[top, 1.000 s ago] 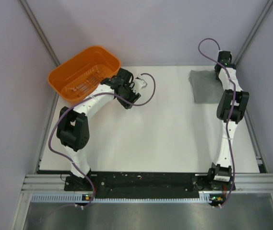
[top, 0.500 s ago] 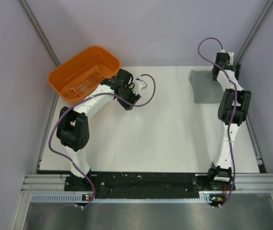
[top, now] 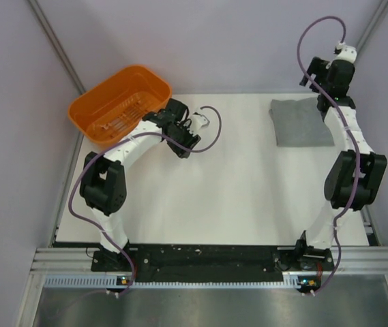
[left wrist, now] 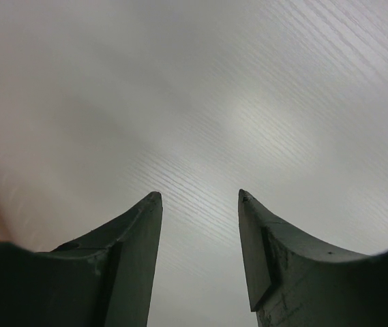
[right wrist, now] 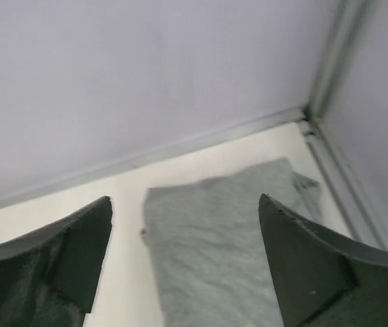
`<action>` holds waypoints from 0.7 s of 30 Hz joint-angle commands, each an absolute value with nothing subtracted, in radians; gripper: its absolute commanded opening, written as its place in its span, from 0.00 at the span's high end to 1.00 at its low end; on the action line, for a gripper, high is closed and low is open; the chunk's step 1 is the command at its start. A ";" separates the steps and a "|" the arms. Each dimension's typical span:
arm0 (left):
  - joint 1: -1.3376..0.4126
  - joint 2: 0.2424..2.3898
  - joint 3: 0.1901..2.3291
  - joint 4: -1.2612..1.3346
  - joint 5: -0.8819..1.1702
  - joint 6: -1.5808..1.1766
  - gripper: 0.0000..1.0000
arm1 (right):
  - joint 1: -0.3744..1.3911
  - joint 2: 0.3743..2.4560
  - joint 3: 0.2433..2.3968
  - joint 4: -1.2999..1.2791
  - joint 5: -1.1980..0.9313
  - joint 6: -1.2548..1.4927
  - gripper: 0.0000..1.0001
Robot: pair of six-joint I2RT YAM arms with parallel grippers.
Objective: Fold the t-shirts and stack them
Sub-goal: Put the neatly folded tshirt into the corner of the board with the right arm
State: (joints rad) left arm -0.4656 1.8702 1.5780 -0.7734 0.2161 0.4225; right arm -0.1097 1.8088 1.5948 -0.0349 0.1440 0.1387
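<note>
Top external: white worktop (top: 248,184) walled on three sides. One grey t-shirt (top: 303,122), folded to a flat rectangle, lies in the far right corner, near the far edge and close to the right edge. Nothing is on it. The right gripper (top: 314,76) hangs raised over that corner, beyond the shirt's far edge and clear of the fabric; the jaw gap is hard to read from here. An orange basket (top: 121,105) is at the far left corner, tilted, overhanging the left edge. The left gripper (top: 183,141) is just beside the basket's near right end, pointing down at bare worktop, well apart from the shirt. A purple cable (top: 211,129) loops off its wrist.

Left wrist: the left gripper (left wrist: 199,197) has its jaws parted with a clear gap, nothing between them. Only pale wood-grain worktop (left wrist: 248,102) lies under it. An orange sliver at the left border is too blurred to make out.

Right wrist: the right gripper (right wrist: 185,201) has its jaws spread wide, holding nothing. Between and below them lies the t-shirt (right wrist: 221,231), flat, with layered fabric edges showing on its right side. A strip of worktop (right wrist: 118,187) separates the shirt from the back wall. The corner post stands at upper right.
</note>
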 commanded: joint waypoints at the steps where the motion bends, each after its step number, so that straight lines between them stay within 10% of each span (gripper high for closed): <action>1: -0.463 1.793 1.555 -0.756 0.248 0.439 0.47 | -0.189 1.922 1.750 0.003 -0.250 0.478 0.34; 4: -0.462 1.798 1.549 -0.755 0.252 0.439 0.46 | -0.219 2.078 1.915 -0.124 -0.211 0.665 1.00; 21: -0.460 1.821 1.562 -0.765 0.245 0.448 0.47 | -0.233 2.286 1.982 -0.274 0.273 1.052 1.00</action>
State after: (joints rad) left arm -0.4652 1.8538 1.5482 -0.7712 0.2379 0.4290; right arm -0.2302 2.2627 1.9232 -0.2550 0.1783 0.9703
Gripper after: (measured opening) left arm 0.534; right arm 0.003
